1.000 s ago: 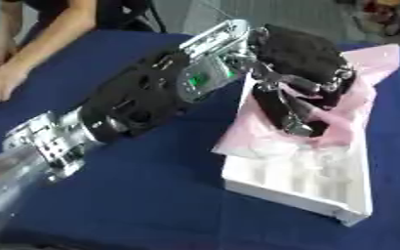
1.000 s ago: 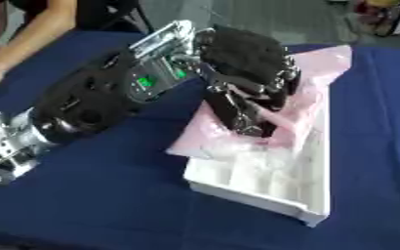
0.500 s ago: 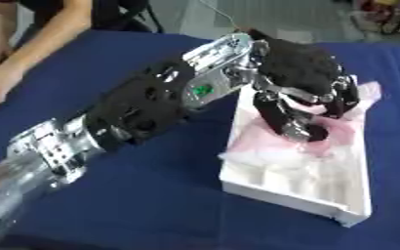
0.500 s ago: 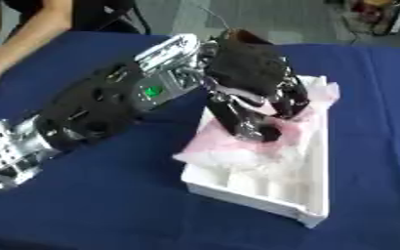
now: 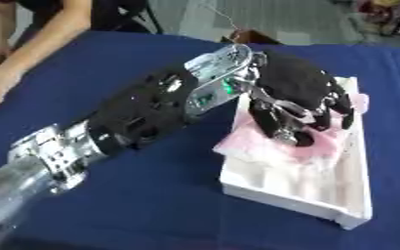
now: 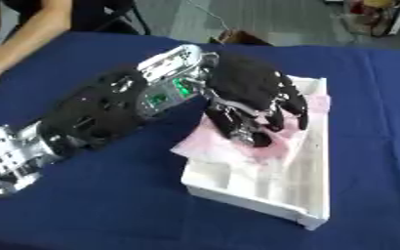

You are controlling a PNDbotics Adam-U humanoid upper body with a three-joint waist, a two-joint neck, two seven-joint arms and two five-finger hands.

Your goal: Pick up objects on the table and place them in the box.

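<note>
Your left robot hand reaches in from the lower left, over the blue surface, with its fingers curled down onto the pink bag, clamped on it. That bag lies partly in the white box, its left edge spilling over the box's near-left rim.

Light is even and fairly bright, falling from above — no hard glare. The left hand casts a soft shadow onto the pink bag and white box. Both views are soft and smeared — edges lack detail.
</note>
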